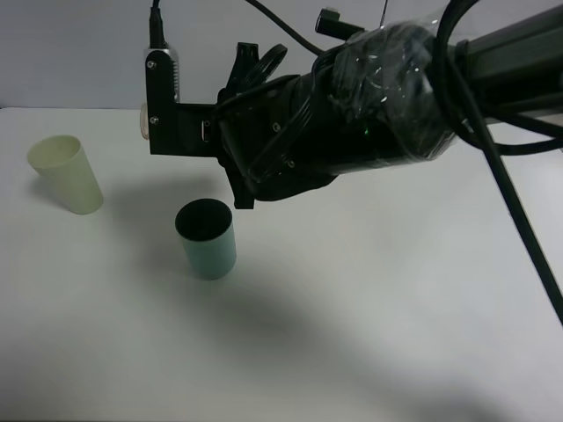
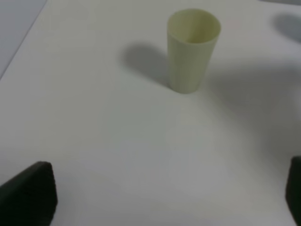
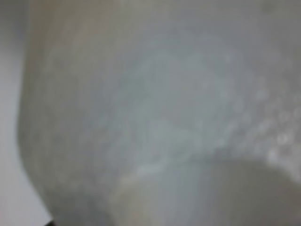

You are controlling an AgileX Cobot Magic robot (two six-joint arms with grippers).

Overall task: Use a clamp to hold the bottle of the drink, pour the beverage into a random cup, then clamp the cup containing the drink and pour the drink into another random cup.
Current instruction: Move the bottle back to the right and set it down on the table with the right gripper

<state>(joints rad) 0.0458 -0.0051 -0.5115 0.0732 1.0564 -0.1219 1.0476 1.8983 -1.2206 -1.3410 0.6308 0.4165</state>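
Observation:
My right arm reaches across the exterior high view, above and behind the green cup (image 1: pixel 207 237), which stands upright with a dark inside. My right gripper (image 1: pixel 151 123) is mostly hidden behind its camera mount; a pale edge of the bottle (image 1: pixel 141 122) shows at its tip. In the right wrist view the pale translucent bottle (image 3: pixel 155 117) fills the picture, held very close. A cream cup (image 1: pixel 66 174) stands upright at the left; it also shows in the left wrist view (image 2: pixel 192 49). My left gripper (image 2: pixel 162 200) is open and empty, short of the cream cup, well above the table.
The white table (image 1: pixel 369 299) spreads under both arms. Black cables (image 1: pixel 506 189) hang from the right arm on the right side. The left arm does not show in the exterior high view.

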